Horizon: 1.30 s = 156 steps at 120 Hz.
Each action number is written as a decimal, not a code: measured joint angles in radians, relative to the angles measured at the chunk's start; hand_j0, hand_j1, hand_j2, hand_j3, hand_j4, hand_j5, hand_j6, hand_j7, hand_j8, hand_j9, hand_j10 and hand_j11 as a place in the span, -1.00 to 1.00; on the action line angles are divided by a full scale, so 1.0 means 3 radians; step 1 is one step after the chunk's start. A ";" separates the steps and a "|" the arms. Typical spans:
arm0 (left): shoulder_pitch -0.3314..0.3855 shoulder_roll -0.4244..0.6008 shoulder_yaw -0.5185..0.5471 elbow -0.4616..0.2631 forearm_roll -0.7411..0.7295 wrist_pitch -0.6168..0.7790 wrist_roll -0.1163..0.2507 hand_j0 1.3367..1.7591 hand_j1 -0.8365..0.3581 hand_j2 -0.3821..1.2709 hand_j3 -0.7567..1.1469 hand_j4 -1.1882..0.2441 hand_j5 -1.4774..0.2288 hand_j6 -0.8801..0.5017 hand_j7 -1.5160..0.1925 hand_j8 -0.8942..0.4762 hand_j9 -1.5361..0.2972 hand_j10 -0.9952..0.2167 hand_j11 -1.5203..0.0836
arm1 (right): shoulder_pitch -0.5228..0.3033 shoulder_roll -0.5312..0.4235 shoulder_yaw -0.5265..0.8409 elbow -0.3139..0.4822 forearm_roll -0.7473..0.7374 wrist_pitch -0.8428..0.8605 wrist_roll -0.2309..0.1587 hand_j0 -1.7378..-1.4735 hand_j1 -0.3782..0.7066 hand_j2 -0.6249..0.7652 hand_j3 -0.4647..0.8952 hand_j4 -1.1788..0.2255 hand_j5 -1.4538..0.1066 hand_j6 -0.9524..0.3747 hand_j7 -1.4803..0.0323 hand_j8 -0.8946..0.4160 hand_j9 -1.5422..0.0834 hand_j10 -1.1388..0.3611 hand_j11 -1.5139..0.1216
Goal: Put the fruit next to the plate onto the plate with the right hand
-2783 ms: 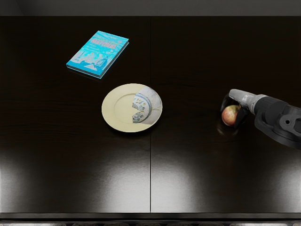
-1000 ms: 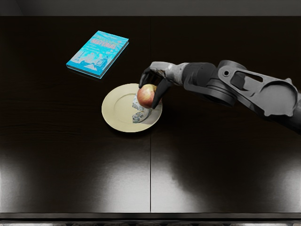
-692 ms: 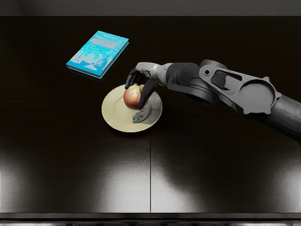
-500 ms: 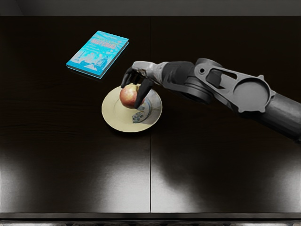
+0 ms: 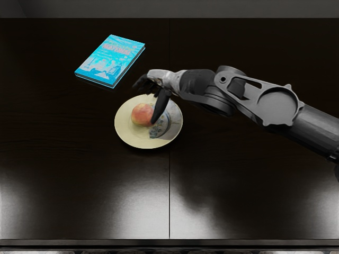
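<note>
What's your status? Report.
Right hand open over the plate, left out of view. Apple sits on plate. Book lies apart, behind.

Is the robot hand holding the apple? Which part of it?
Nothing is held. The right hand has its fingers spread above the apple, which lies on the plate; one finger hangs beside its right side.
</note>
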 joint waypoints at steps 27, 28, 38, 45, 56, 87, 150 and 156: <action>-0.0001 0.0000 0.0000 0.0000 0.0000 0.0000 0.0000 0.52 0.52 -0.48 -0.20 0.33 0.38 -0.06 0.42 -0.04 0.34 0.26 0.52 | -0.0002 -0.0413 0.0097 0.0226 0.0564 0.0032 0.0000 -0.40 -0.69 -0.11 -0.32 0.51 0.66 0.26 0.75 0.20 0.70 0.36 0.66; -0.0001 0.0000 0.0000 0.0000 0.0000 0.0000 0.0000 0.52 0.52 -0.48 -0.20 0.33 0.38 -0.06 0.42 -0.04 0.34 0.26 0.52 | -0.0003 -0.0433 0.0107 0.0238 0.0589 0.0040 0.0000 -0.40 -0.70 -0.11 -0.32 0.51 0.66 0.27 0.75 0.20 0.71 0.36 0.66; -0.0002 0.0000 0.0000 0.0000 0.0000 0.0000 -0.0001 0.52 0.52 -0.48 -0.20 0.33 0.38 -0.06 0.42 -0.04 0.34 0.26 0.52 | -0.0021 -0.0602 0.0226 0.0315 0.0838 0.0160 0.0003 -0.40 -0.75 -0.11 -0.32 0.55 0.71 0.30 0.80 0.23 0.75 0.40 0.70; 0.0000 0.0000 0.0000 0.0000 0.0000 0.0000 -0.0001 0.52 0.52 -0.48 -0.20 0.33 0.38 -0.06 0.42 -0.04 0.34 0.26 0.52 | -0.0031 -0.0709 0.0306 0.0343 0.1005 0.0266 0.0022 -0.40 -0.78 -0.11 -0.32 0.56 0.73 0.32 0.82 0.25 0.77 0.41 0.72; -0.0001 0.0000 0.0000 0.0000 0.0000 0.0000 -0.0001 0.52 0.52 -0.48 -0.20 0.33 0.38 -0.06 0.42 -0.04 0.34 0.26 0.52 | -0.0061 -0.0890 0.0413 0.0364 0.1295 0.0472 0.0106 -0.40 -0.81 -0.11 -0.32 0.58 0.75 0.34 0.84 0.27 0.79 0.43 0.75; -0.0002 0.0000 0.0000 0.0000 0.0000 0.0000 0.0000 0.52 0.52 -0.48 -0.21 0.33 0.38 -0.06 0.42 -0.04 0.35 0.26 0.52 | -0.0224 -0.1408 0.0687 0.0372 0.2157 0.1189 0.0193 -0.40 -0.84 -0.11 -0.32 0.61 0.78 0.36 0.88 0.29 0.82 0.46 0.78; -0.0002 0.0000 0.0000 0.0000 0.0000 0.0000 0.0000 0.52 0.52 -0.48 -0.21 0.33 0.38 -0.06 0.42 -0.04 0.34 0.26 0.52 | -0.0690 -0.2326 0.0764 0.0367 0.3571 0.1636 0.0194 -0.40 -0.86 -0.11 -0.32 0.62 0.80 0.38 0.89 0.31 0.83 0.47 0.79; -0.0001 0.0000 0.0000 0.0000 0.0000 0.0000 0.0000 0.52 0.52 -0.48 -0.21 0.33 0.38 -0.06 0.42 -0.04 0.34 0.26 0.52 | -0.0735 -0.2389 0.0764 0.0370 0.3632 0.1637 0.0195 -0.40 -0.86 -0.11 -0.32 0.62 0.80 0.38 0.89 0.31 0.83 0.47 0.79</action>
